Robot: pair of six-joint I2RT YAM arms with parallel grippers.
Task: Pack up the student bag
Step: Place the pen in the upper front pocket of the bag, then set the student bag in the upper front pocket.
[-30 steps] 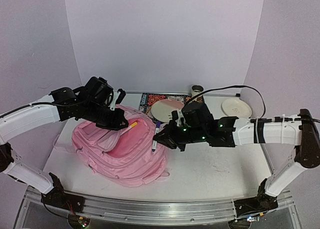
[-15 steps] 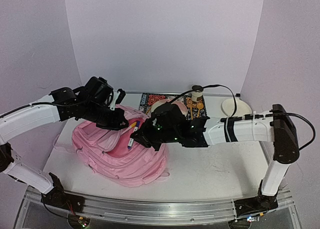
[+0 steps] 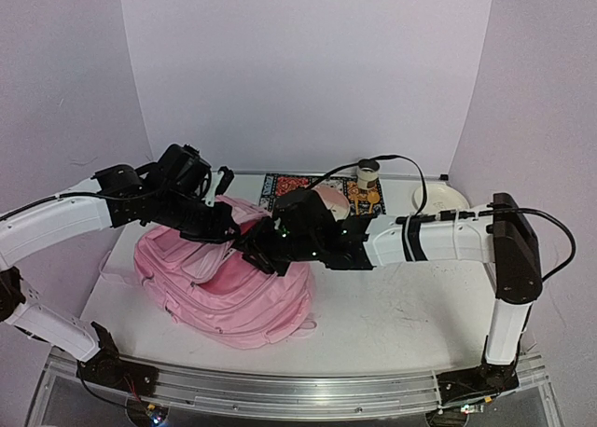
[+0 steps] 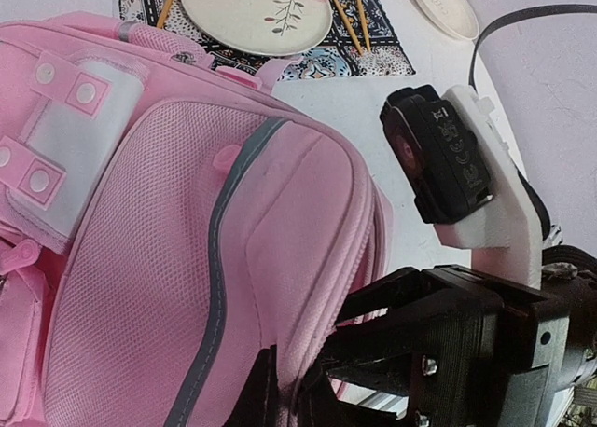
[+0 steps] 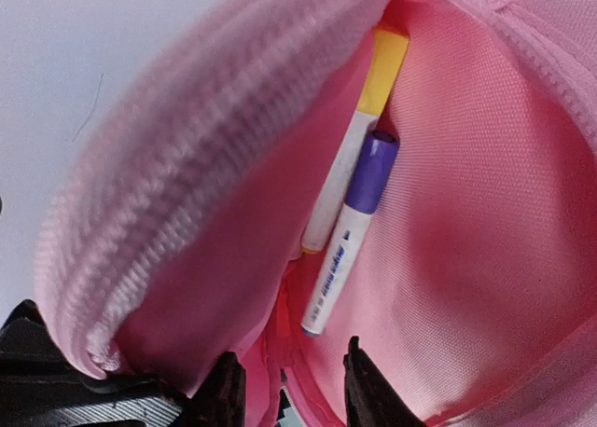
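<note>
On the left half of the white table point(image 3: 401, 315): the student bag point(image 3: 224, 282), pink, lying flat, its mouth pulled open on the side toward the far edge. Clamped on the raised edge of that mouth, jaws pinched tight on the fabric: the left gripper point(image 3: 230, 229). Reaching into the opening from the right, fingers parted and holding nothing: the right gripper point(image 5: 291, 390). Behind the bag, on a patterned placemat point(image 4: 378, 59), a cream plate point(image 4: 252, 15). Inside the bag, against the pink lining, side by side and touching: a yellow-capped marker point(image 5: 354, 138) and a purple-capped marker point(image 5: 343, 250), both just ahead of the parted fingers.
</note>
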